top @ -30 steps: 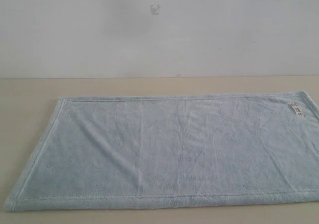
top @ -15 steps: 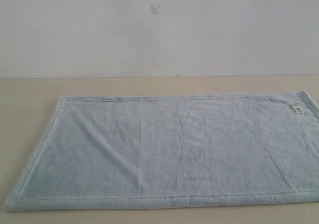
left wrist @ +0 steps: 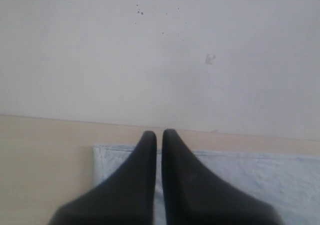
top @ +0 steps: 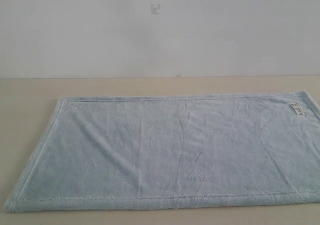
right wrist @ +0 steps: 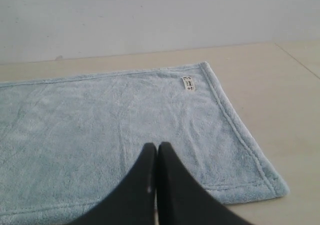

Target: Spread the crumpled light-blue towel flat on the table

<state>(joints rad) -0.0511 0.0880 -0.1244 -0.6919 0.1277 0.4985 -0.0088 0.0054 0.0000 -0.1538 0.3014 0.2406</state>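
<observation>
Because nothing is pinched between them, the dark fingers of the left gripper (left wrist: 159,133) are pressing together tip to tip, and the right gripper (right wrist: 156,146) is doing the same, closed on air. As far as the wrist views are showing, both are hanging over the near side of the light-blue towel (top: 175,150) without touching it, and neither arm is reaching into the exterior view. That pose is reading as arms parked clear so that the cloth can be lying undisturbed. Just beyond the fingers, the near stitched hem (top: 150,199) is running straight along the table (top: 25,87), and the right near corner is lying flat with bare beige wood beside it. Farther in, the plush body is lying flat and carrying only a few soft creases, with no fold or bunch showing, so the spreading is looking essentially done; its right end is running out of the exterior view. Beyond that, the small white tag (right wrist: 188,84) is sitting face up just inside the far right corner, which suggests that corner is not turned under. The far hem is lying parallel to the table's back edge, a strip of bare surface between them, and the plain white wall (top: 150,40) is rising behind.
</observation>
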